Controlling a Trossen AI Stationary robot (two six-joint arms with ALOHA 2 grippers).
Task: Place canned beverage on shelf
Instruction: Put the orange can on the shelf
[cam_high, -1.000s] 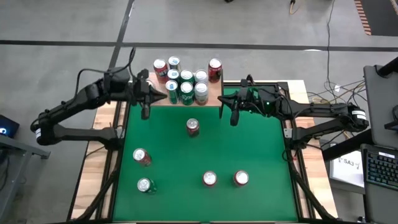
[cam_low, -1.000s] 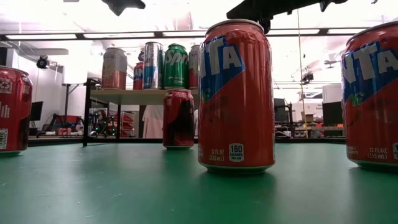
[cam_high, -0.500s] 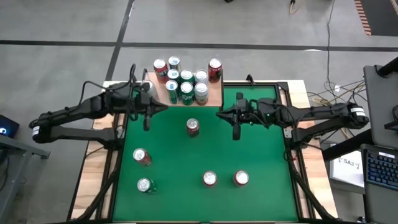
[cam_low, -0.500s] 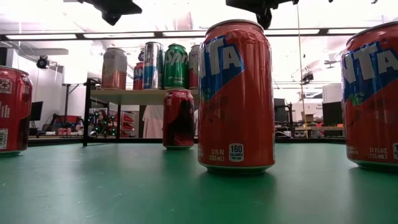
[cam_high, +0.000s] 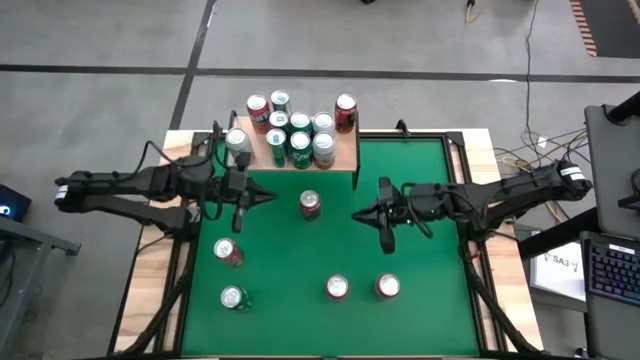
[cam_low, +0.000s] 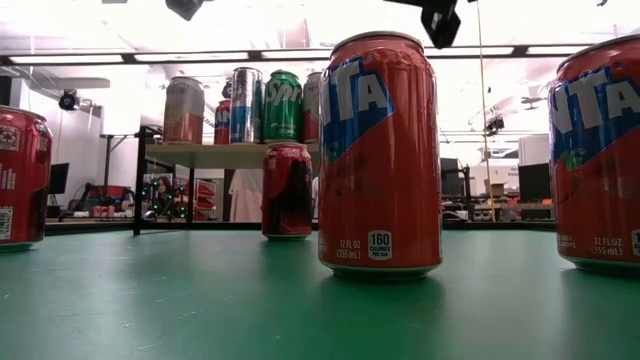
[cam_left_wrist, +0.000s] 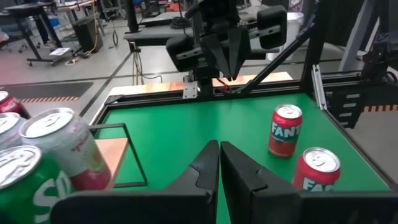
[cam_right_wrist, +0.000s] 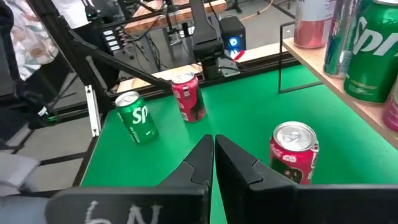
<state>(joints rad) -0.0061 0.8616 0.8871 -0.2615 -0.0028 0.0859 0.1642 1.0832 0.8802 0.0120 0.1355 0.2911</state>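
The left hand (cam_high: 263, 199) hovers above the green tabletop (cam_high: 420, 310), its fingers (cam_left_wrist: 205, 163) pressed together and holding nothing, with its arm reaching in from the tabletop's left edge. Facing it across the middle, the right hand (cam_high: 358, 214) is likewise closed tight and empty, its fingers (cam_right_wrist: 200, 159) meeting in a narrow wedge. Between the two hands, slightly toward the back, a red can (cam_high: 310, 204) stands upright on the green surface. The shelf (cam_high: 345, 150), a small light-wood board on thin black legs, sits at the back edge of the tabletop and carries a cluster of upright cans (cam_high: 298, 130), red, green and silver, with a pale can (cam_high: 237, 141) at its left end. In the low view, the board shows behind the red can (cam_low: 287, 190), its cans lined up on top (cam_low: 258, 105). Four more cans stand on the tabletop nearer the front: a red one (cam_high: 227, 252) at left, a green one (cam_high: 234, 298) beyond it toward the front edge, and two orange-red cans (cam_high: 337, 288) (cam_high: 388, 287) side by side at front centre. The latter pair loom large in the low view (cam_low: 380, 155) (cam_low: 598, 155).
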